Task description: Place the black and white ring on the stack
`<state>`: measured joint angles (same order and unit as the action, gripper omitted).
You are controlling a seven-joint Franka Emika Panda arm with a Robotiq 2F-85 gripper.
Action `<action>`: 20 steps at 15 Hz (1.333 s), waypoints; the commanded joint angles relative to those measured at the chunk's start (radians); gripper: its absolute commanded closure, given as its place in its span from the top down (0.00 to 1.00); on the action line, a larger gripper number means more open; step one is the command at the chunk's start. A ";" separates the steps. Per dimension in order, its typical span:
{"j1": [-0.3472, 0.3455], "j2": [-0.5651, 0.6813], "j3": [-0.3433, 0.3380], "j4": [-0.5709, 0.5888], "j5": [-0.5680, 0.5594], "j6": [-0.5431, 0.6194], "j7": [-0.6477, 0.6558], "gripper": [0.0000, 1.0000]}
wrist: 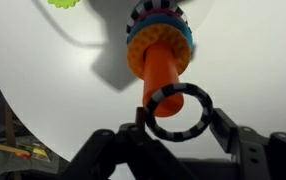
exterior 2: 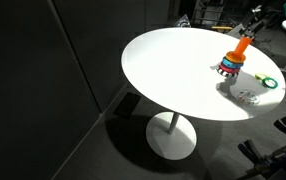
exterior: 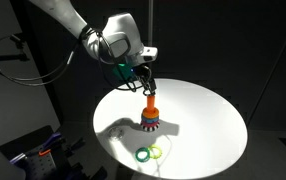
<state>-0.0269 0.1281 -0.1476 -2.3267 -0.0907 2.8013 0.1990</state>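
My gripper [wrist: 178, 113] is shut on the black and white ring [wrist: 156, 103], which hangs between the fingers just at the tip of the orange peg. The stack [wrist: 161, 45] stands below it: an orange peg rising from yellow, blue, red and black-and-white striped rings. In both exterior views the gripper [exterior: 143, 84] hovers right above the stack [exterior: 150, 118] [exterior 2: 230, 62] on the round white table [exterior: 213, 120]. The ring's edge overlaps the peg's top in the wrist view; I cannot tell whether they touch.
A plain green ring [exterior: 143, 154] and a plain yellow ring [exterior: 157, 151] lie flat on the table near its edge, beside the stack. The yellow ring also shows in an exterior view [exterior 2: 270, 82] and in the wrist view [wrist: 63, 3]. Dark surroundings ring the table.
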 commanded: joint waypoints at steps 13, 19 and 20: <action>-0.038 0.083 0.015 0.044 0.057 -0.039 -0.040 0.42; -0.049 0.049 0.048 0.037 0.146 -0.127 -0.113 1.00; -0.050 0.041 0.053 0.036 0.153 -0.145 -0.128 1.00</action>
<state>-0.0549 0.2015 -0.1222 -2.3005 0.0262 2.7321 0.1321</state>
